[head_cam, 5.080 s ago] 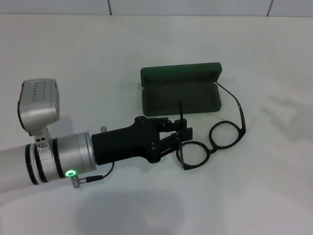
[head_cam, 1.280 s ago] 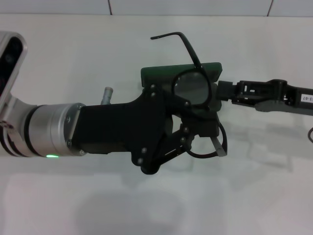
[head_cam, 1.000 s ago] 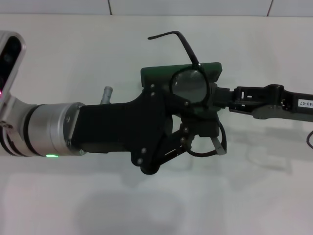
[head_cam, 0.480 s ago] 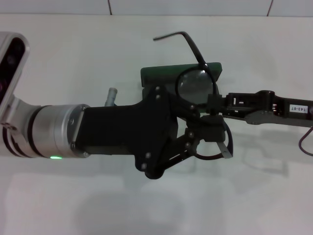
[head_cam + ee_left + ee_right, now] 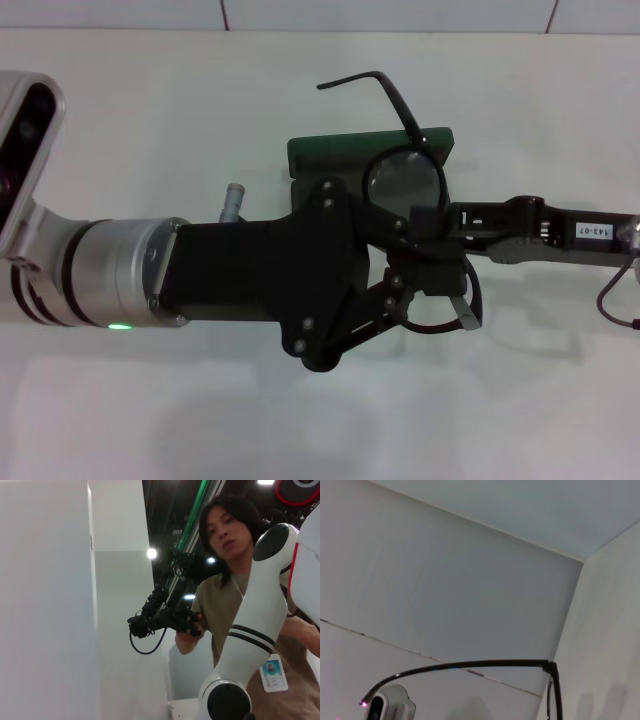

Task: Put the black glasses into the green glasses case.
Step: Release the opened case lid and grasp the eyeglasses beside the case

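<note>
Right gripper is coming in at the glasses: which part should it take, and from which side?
Probably the frame edge beside the upper lens. The left gripper holds the glasses lifted above the case, lens facing the head camera. That edge faces the right gripper, so come in from the robot's right; the raised temple is thin and flexes.

Black glasses (image 5: 405, 180) with round clear lenses, raised and tilted above green glasses case (image 5: 340, 152), one temple arm unfolded, angling beyond the case's far edge.
</note>
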